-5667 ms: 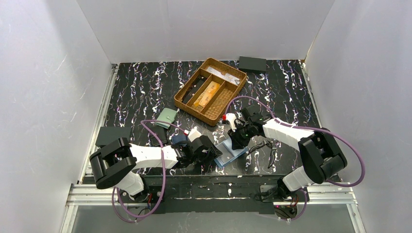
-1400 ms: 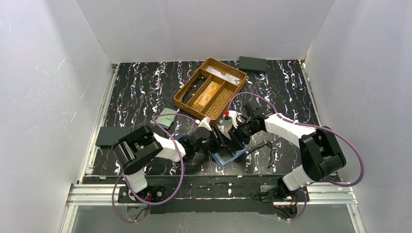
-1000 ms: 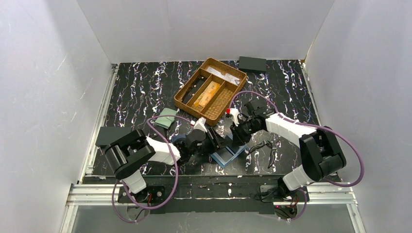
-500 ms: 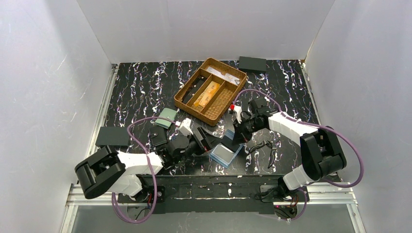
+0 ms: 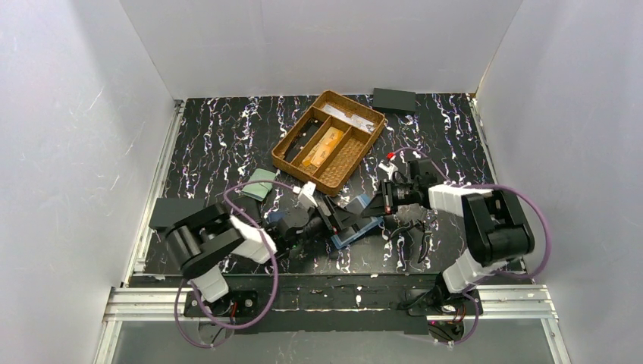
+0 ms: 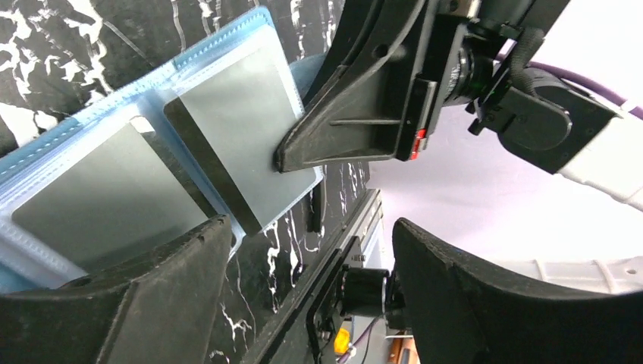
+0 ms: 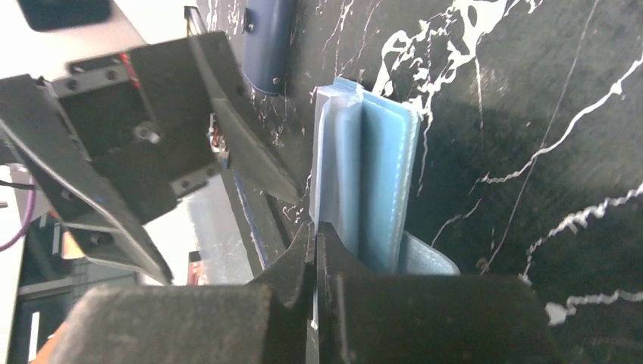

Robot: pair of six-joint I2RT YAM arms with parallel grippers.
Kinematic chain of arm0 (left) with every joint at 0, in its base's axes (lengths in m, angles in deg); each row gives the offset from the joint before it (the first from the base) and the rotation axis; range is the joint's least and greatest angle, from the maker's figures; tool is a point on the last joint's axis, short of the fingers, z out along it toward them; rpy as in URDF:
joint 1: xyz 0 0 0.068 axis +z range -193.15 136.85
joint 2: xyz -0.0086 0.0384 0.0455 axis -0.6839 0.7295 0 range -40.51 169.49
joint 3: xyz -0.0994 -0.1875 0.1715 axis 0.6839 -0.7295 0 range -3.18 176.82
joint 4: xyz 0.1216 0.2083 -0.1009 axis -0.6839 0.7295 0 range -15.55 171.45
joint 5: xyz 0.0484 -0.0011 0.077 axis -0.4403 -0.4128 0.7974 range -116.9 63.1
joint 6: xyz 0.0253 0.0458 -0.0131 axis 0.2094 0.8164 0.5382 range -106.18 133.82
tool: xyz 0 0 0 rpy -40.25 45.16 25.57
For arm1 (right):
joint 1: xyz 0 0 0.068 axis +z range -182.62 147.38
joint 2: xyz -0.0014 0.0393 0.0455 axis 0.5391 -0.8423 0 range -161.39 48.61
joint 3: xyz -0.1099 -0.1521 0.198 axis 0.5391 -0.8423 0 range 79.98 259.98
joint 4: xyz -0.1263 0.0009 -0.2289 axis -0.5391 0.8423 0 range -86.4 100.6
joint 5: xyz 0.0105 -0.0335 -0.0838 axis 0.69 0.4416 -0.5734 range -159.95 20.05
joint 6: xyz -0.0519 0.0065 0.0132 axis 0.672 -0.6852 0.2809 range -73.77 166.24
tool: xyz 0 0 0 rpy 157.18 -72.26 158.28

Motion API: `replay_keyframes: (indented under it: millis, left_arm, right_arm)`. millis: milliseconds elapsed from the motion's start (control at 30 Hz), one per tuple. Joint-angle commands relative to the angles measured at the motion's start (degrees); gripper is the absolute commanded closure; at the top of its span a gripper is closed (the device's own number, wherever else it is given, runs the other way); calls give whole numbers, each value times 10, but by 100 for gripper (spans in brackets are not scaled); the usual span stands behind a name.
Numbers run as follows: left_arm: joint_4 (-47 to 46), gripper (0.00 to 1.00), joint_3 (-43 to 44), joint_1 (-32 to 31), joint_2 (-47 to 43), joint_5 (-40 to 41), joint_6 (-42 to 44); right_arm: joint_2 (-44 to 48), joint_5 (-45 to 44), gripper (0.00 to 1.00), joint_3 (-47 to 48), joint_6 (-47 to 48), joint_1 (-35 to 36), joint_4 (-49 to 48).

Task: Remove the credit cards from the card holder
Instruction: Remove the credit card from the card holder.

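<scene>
Light steel-blue folding card holder (image 7: 379, 174) looks floppy, slick; right gripper (image 7: 315, 227) clamps its graspable 2 o'clock edge, left gripper (image 6: 311, 224) gapes empty.

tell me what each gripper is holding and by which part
The right gripper pinches the card holder by one panel's edge; the left gripper is open, holding nothing.

Left jaws wide, right jaws together.
</scene>
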Motion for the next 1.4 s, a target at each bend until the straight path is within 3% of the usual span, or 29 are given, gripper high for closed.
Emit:
replay_keyframes:
  millis: [0,367,967,1367]
  left_arm:
    - [-161,27,17,15,112,-7,-58]
    - [-173,35,4,17,143,16,-73]
    - [-150,35,-13,17,114,24,-62]
    - [-155,51,1,17,124,26,-66]
  right_arm:
    - [-86,46,99,41,-3,1,14]
    - [-96,79,99,42,-19,1,-3]
    - [-80,142,99,38,-59,-18,-48]
    - [-79,173,99,41,-62,-9,-48]
